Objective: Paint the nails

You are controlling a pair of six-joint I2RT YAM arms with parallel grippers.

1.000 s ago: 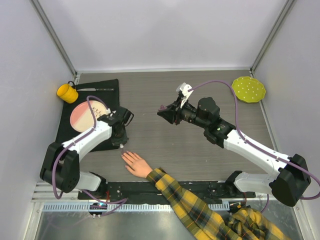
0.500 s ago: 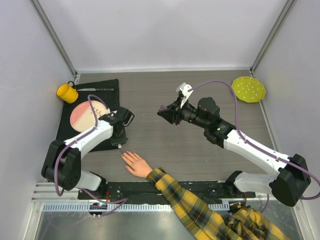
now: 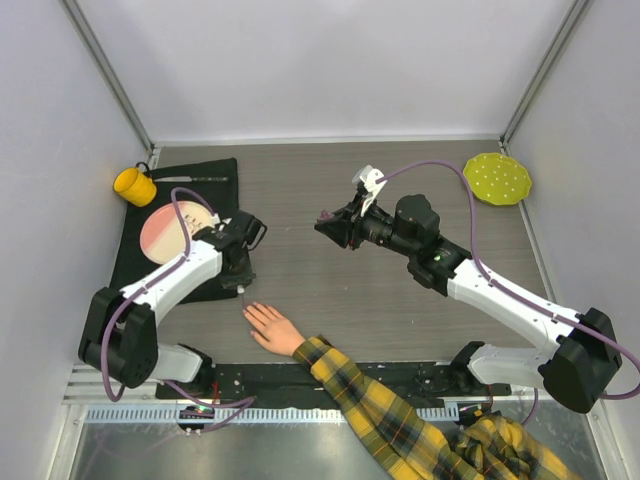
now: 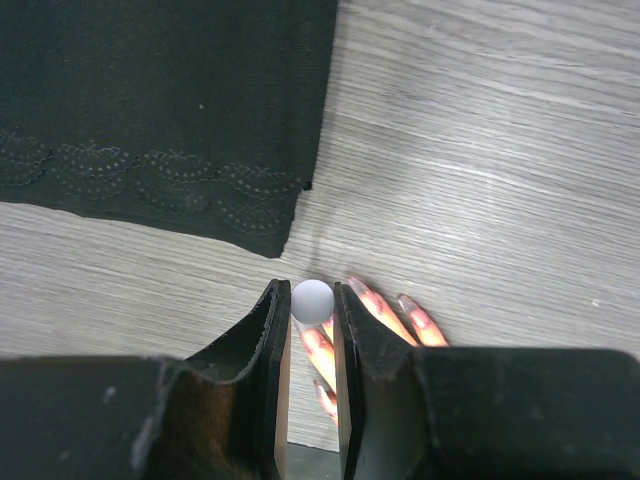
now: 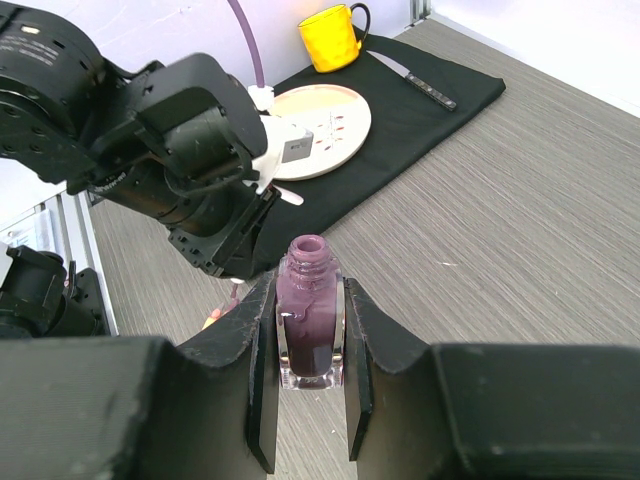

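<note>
Diagonally, the nails point up-left toward the left gripper

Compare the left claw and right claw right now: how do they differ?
Left claw grips a pale round cap, apparently the polish brush; right claw grips an open purple polish bottle. Left claw points down just above the person's hand; right claw sits over mid-table, away from that hand, with its bottle upright. Both are shut on their item.
</note>
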